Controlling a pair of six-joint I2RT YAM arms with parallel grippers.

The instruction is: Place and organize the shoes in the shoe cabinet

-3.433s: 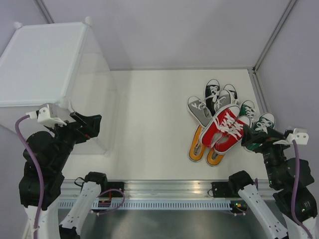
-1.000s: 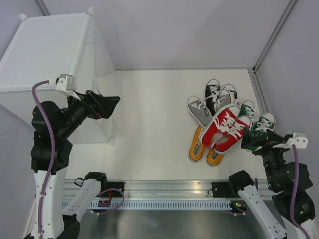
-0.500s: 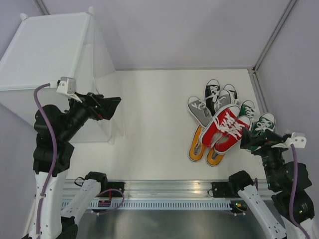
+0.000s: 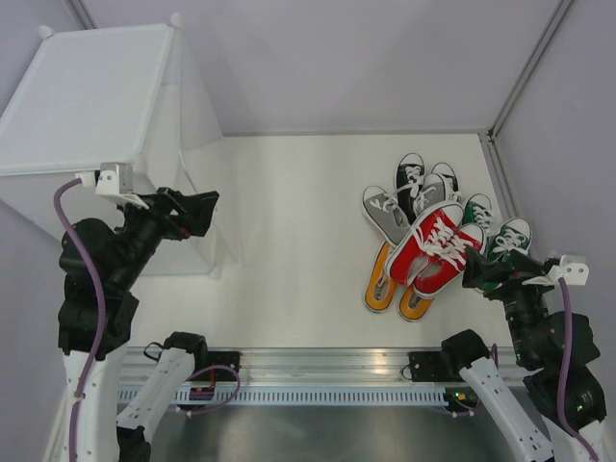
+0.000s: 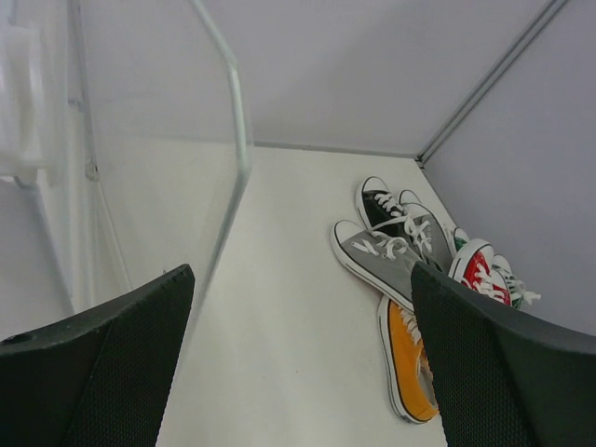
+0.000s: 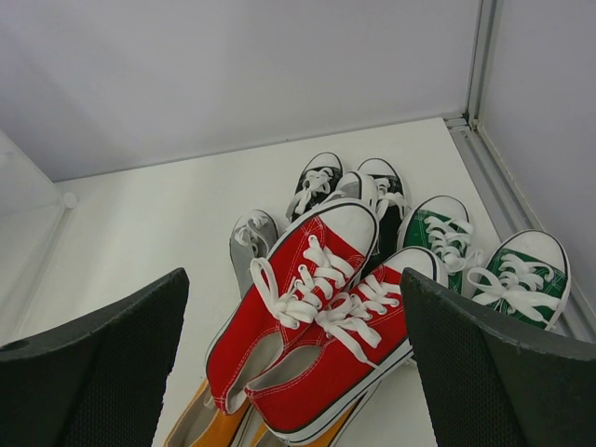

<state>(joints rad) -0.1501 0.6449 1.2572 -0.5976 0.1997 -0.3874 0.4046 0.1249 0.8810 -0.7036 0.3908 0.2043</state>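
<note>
Okay, both grippers spread wide and empty; shoes [image 4: 438, 248] heaped at right, shoe cabinet [image 4: 87, 96] far left.
Top view: left gripper [image 4: 197, 212] jaws wide apart, holding nothing, just beside the cabinet's front corner; the cabinet is a translucent white plastic box with round corner connectors; right gripper [image 4: 478, 274] jaws wide apart, nothing held, just beside the green pair [image 4: 500, 236] at the pile's edge. Left wrist: black textured fingers [image 5: 102, 363] apart, clear door panel [image 5: 158, 196] ahead-left, grey pair [image 5: 386, 251], black pair [image 5: 382, 200] and orange shoe [image 5: 408, 358] ahead-right on the white table [image 5: 279, 307], well apart from the jaws. Right wrist: pads [image 6: 93, 372] apart, red canvas pair [image 6: 317, 317] with white laces and toe caps ahead between them, untouched, stacked on orange.
</note>
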